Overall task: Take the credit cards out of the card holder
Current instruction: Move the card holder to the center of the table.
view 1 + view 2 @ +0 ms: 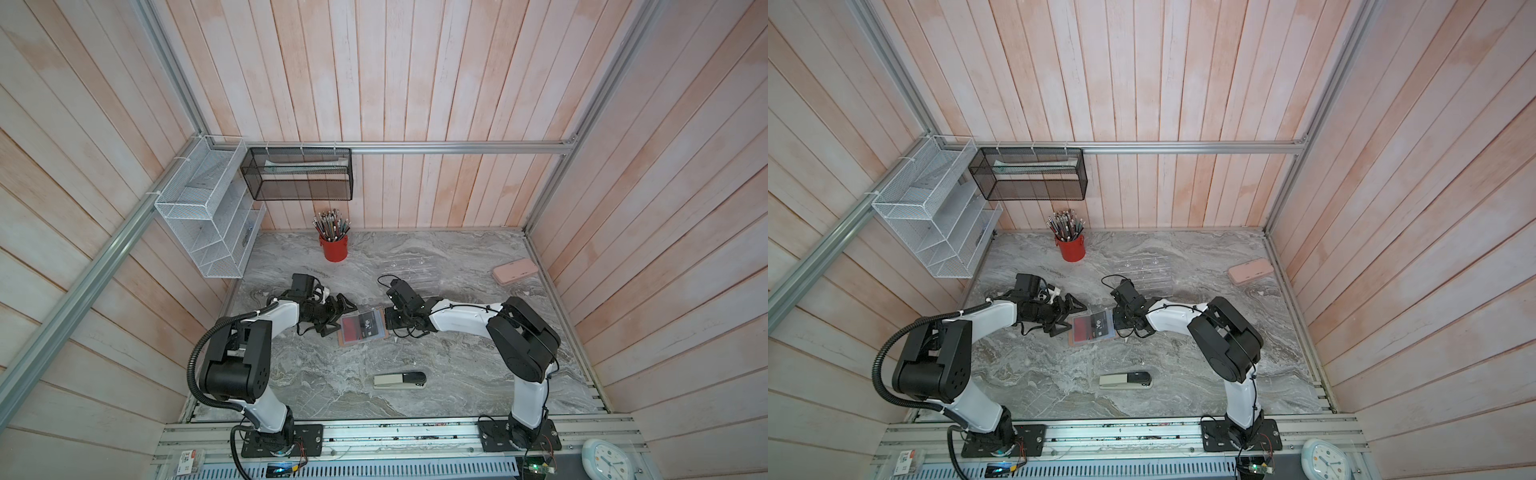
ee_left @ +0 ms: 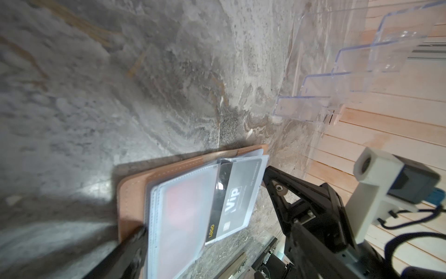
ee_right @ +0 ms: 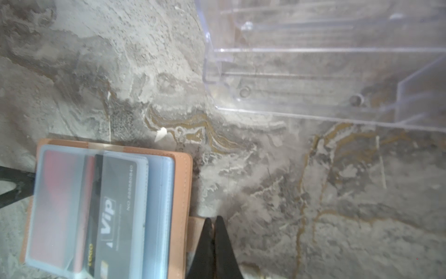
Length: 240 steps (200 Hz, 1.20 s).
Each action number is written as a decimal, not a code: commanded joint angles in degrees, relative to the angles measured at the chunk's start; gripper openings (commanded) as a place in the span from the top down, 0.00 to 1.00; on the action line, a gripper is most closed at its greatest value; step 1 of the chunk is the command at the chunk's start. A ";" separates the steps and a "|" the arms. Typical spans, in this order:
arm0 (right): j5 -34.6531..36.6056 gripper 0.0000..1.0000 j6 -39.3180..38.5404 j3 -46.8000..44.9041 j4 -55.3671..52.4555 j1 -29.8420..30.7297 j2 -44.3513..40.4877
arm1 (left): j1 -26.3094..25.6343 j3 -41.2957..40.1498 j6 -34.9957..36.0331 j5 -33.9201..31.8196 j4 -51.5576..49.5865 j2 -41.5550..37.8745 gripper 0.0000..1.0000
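Observation:
The card holder (image 1: pixel 345 340) lies open on the marble between my two grippers, its tan cover (image 3: pixel 183 193) under clear sleeves. Of the credit cards, a black "VIP" one (image 1: pixel 371 328) (image 2: pixel 234 193) (image 3: pixel 113 205) and a red one (image 1: pixel 351 328) (image 2: pixel 183 207) (image 3: pixel 58 205) show through the sleeves. My left gripper (image 1: pixel 338 318) (image 1: pixel 1069 318) (image 2: pixel 205 200) is open, a finger on either side of the holder's left end. My right gripper (image 1: pixel 387 325) (image 1: pixel 1116 322) (image 3: pixel 214 219) is shut, its tips over the holder's snap tab (image 3: pixel 195 232). Whether it pinches the tab I cannot tell.
A clear acrylic rack (image 1: pixel 411 270) stands just behind the right gripper. A long pink case (image 1: pixel 514 271) lies at the back right. A red cup of pencils (image 1: pixel 333 247) stands at the back wall. A stapler (image 1: pixel 400 380) lies nearer the front. Wire baskets (image 1: pixel 208 224) hang on the left wall.

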 commanded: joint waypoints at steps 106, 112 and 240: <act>-6.20 0.24 2.04 -2.98 3.88 0.98 -12.23 | -0.22 1.13 -3.11 2.50 -2.19 -8.95 0.03; -7.69 0.21 2.97 -3.83 5.49 0.93 -12.83 | -0.22 0.92 -4.10 3.06 -1.46 -9.53 0.02; -29.43 0.12 8.43 -13.38 27.89 0.72 -8.67 | -1.85 -3.13 -18.17 9.25 17.28 -2.86 0.00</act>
